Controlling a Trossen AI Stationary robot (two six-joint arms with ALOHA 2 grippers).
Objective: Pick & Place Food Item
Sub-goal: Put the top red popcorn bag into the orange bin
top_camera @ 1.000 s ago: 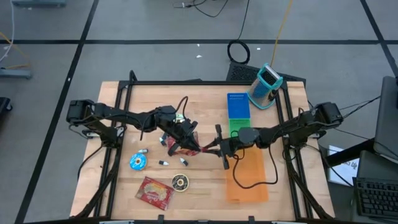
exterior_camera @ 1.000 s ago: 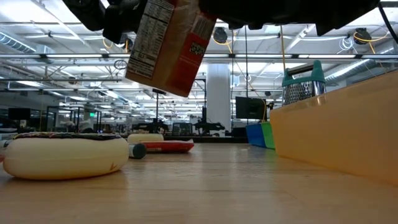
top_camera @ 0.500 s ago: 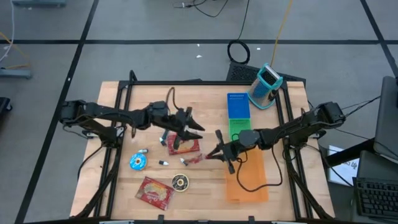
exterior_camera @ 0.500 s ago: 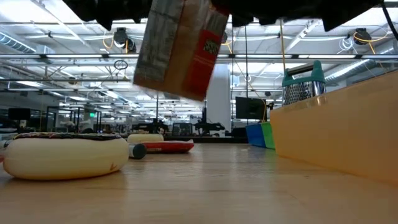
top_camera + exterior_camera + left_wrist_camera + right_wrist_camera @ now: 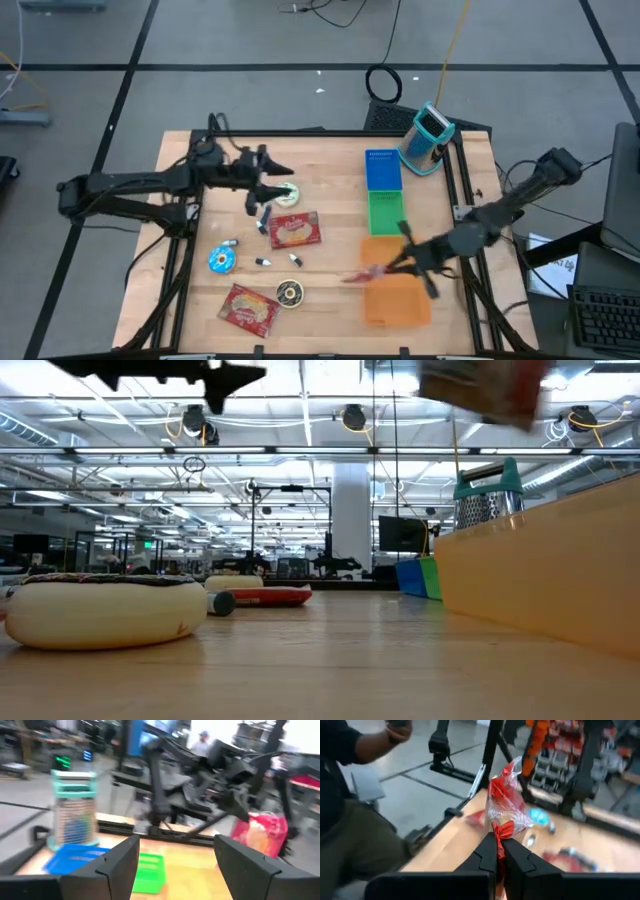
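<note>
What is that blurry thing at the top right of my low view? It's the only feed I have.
Observer: A red and clear snack bag, pinched in the shut right gripper.
Operator: Is it over the bin?
Observer: From above, the snack bag hangs at the left edge of the orange bin, not over its middle.
Operator: And the left gripper?
Observer: The left gripper is open and empty, toward the back of the table, left of centre.
</note>
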